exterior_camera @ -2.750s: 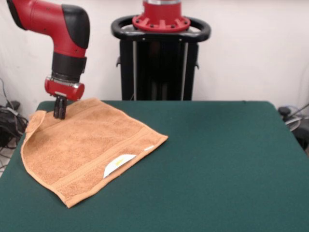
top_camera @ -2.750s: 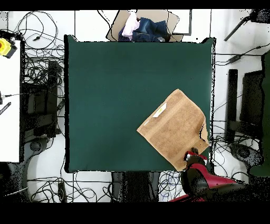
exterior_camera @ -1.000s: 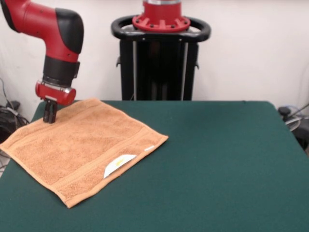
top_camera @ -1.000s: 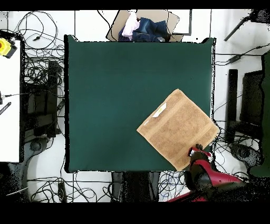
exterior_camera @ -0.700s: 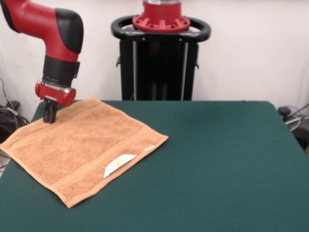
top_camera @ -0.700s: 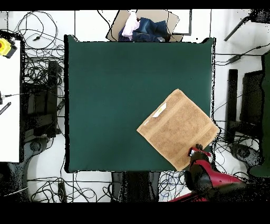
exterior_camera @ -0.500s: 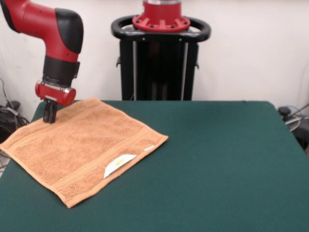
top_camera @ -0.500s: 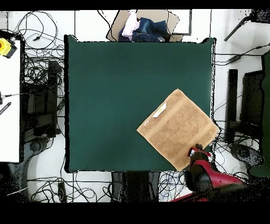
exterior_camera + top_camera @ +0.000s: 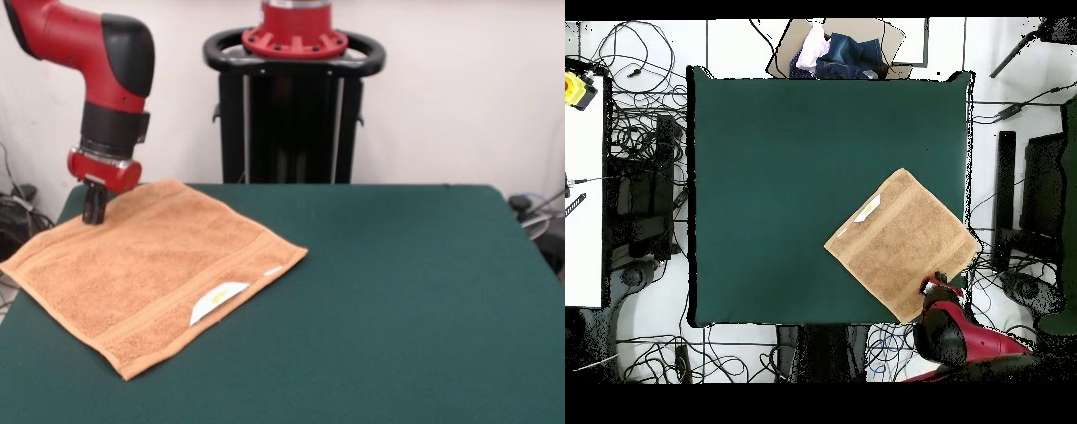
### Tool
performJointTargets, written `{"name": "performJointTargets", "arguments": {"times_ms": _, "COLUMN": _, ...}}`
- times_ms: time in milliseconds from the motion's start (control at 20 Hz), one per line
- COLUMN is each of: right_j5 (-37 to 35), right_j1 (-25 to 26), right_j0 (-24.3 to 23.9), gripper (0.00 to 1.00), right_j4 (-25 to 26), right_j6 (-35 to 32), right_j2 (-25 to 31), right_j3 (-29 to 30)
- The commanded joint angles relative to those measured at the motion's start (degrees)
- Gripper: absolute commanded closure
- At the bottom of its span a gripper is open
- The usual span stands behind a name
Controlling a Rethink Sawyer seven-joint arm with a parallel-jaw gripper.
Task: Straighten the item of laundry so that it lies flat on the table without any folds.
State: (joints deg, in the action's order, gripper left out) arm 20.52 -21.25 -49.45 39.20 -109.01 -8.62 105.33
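Note:
The light orange-tan towel (image 9: 150,265) lies spread flat on the dark green table (image 9: 397,291), at the left in the front view. Its white tag (image 9: 216,300) faces up near the front border band. In the overhead view the towel (image 9: 903,245) lies as a diamond at the table's (image 9: 785,180) lower right, with one corner reaching just past the right edge. My gripper (image 9: 93,215) points down at the towel's far left edge, at or just above the cloth. It also shows in the overhead view (image 9: 940,286) beside the towel's lower edge.
The black robot pedestal (image 9: 291,106) stands behind the table's far edge. A cardboard box with clothes (image 9: 835,50) sits beyond the table's top edge in the overhead view. Cables (image 9: 640,150) lie on the floor around the table.
The towel's folded-over corner has been pulled out since 2.8 s ago, so the towel now lies flat. In the last half second my gripper shifted slightly right; the towel stayed still.

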Motion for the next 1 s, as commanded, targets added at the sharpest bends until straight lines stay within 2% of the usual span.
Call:
{"name": "performJointTargets", "arguments": {"times_ms": 50, "right_j5": -2.3, "right_j1": 3.2, "right_j0": 5.8, "gripper": 1.0, "right_j4": -9.1, "right_j6": -15.1, "right_j2": 12.9, "right_j3": 5.4}}
{"name": "performJointTargets", "arguments": {"times_ms": 350, "right_j5": -4.3, "right_j1": 0.8, "right_j0": 10.9, "gripper": 1.0, "right_j4": -19.6, "right_j6": -16.8, "right_j2": 10.3, "right_j3": 8.7}}
{"name": "performJointTargets", "arguments": {"times_ms": 500, "right_j5": -6.8, "right_j1": -0.9, "right_j0": 12.0, "gripper": 1.0, "right_j4": -23.2, "right_j6": -16.4, "right_j2": 10.7, "right_j3": 10.2}}
{"name": "performJointTargets", "arguments": {"times_ms": 850, "right_j5": -7.5, "right_j1": -2.5, "right_j0": 17.2, "gripper": 1.0, "right_j4": -31.9, "right_j6": -15.5, "right_j2": 8.9, "right_j3": 10.5}}
{"name": "performJointTargets", "arguments": {"times_ms": 1000, "right_j5": -7.7, "right_j1": -2.9, "right_j0": 18.3, "gripper": 1.0, "right_j4": -34.0, "right_j6": -15.0, "right_j2": 8.6, "right_j3": 10.7}}
